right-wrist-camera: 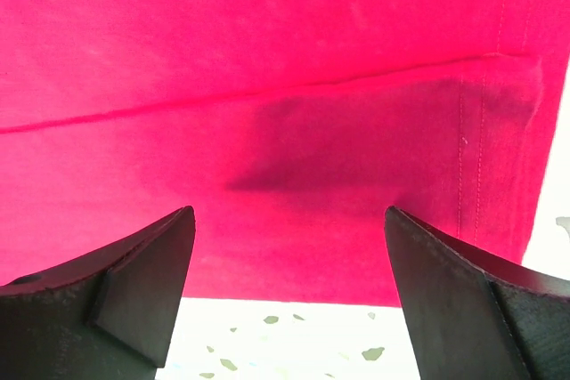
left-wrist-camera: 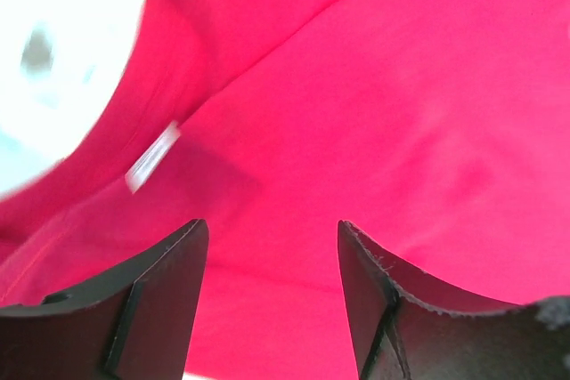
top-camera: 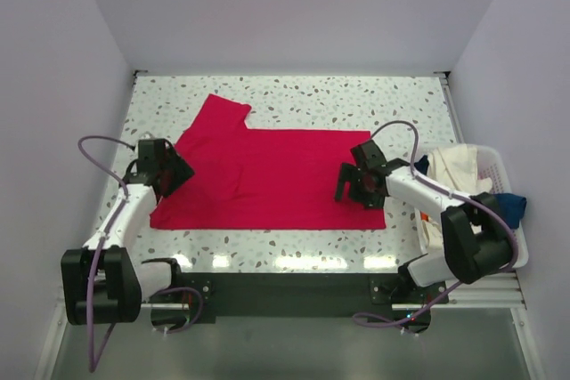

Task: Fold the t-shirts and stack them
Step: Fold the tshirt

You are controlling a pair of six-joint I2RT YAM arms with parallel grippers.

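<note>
A crimson-red t-shirt [top-camera: 276, 175] lies spread on the speckled table [top-camera: 294, 100], partly folded, one sleeve pointing to the far left. My left gripper [top-camera: 178, 169] hovers over its left part, open and empty; red cloth [left-wrist-camera: 374, 95] with a small white label [left-wrist-camera: 151, 157] fills the left wrist view. My right gripper [top-camera: 346, 191] is open and empty over the shirt's near right corner; its view shows the red hem [right-wrist-camera: 294, 273] and bare table below. Cream-white [top-camera: 459, 166] and dark blue [top-camera: 510, 206] shirts lie in the basket. A bit of orange cloth shows there too.
A white slatted plastic basket [top-camera: 524, 251] stands at the table's right edge beside the right arm. Walls close in the table at the back and both sides. A dark rail [top-camera: 285, 287] runs along the near edge between the arm bases.
</note>
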